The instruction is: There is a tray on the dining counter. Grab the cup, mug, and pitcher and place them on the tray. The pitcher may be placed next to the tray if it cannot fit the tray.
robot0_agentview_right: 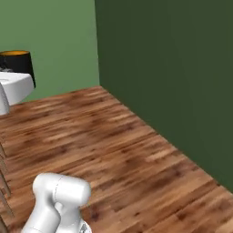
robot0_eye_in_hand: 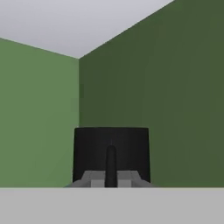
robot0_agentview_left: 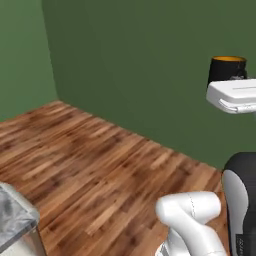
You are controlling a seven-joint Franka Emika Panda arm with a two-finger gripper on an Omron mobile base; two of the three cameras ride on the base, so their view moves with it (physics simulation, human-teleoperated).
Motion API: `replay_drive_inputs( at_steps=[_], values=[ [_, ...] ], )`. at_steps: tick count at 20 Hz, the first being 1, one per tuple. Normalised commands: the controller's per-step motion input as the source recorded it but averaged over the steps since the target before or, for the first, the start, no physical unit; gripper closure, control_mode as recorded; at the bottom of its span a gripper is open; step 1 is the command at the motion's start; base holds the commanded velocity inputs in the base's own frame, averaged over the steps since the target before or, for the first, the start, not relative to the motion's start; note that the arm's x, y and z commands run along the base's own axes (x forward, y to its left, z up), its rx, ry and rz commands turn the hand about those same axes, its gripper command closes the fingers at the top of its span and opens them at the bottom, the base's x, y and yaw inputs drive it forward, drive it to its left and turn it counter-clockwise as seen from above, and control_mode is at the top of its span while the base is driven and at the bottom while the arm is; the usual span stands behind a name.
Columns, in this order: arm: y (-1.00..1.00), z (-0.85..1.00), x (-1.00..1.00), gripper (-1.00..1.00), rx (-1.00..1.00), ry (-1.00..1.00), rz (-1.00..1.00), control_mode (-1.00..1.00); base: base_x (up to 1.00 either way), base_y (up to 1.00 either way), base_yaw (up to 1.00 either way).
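The black mug [robot0_agentview_left: 227,69] with its orange inside hangs high in the air against the dark green wall, and my gripper [robot0_agentview_left: 233,80] is shut on it. From the other side the mug [robot0_agentview_right: 19,66] sits at the upper left, just above the white hand, with the gripper [robot0_agentview_right: 9,75] at its base. In the hand view the mug [robot0_eye_in_hand: 94,151] stands straight ahead with its handle facing the camera, and the gripper [robot0_eye_in_hand: 110,180] is closed at its foot. The tray, cup and pitcher are out of view.
A wooden floor [robot0_agentview_left: 100,165] stretches to a corner of two green walls [robot0_agentview_right: 173,68]. The corner of a grey marbled counter [robot0_agentview_left: 15,220] juts in at the lower left. Thin stool legs [robot0_agentview_right: 3,182] stand at the left edge.
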Motion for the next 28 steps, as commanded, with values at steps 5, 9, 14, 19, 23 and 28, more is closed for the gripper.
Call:
replay_drive_inputs(
  at_steps=[5,9,14,19,23,28],
  values=[
    [0.0,0.0,0.0,1.0,0.0,0.0,0.0,1.0,0.69,-0.22,0.83],
    [0.0,0.0,0.0,1.0,0.0,0.0,0.0,1.0,0.61,-0.18,0.87],
    [0.0,0.0,0.0,1.0,0.0,0.0,0.0,1.0,0.49,-0.16,0.91],
    [0.0,0.0,0.0,1.0,0.0,0.0,0.0,1.0,0.43,-0.2,0.91],
    [0.0,0.0,0.0,1.0,0.0,0.0,0.0,1.0,0.45,-0.32,0.85],
    [0.0,0.0,0.0,1.0,0.0,0.0,0.0,1.0,0.35,-0.72,0.64]
  ],
)
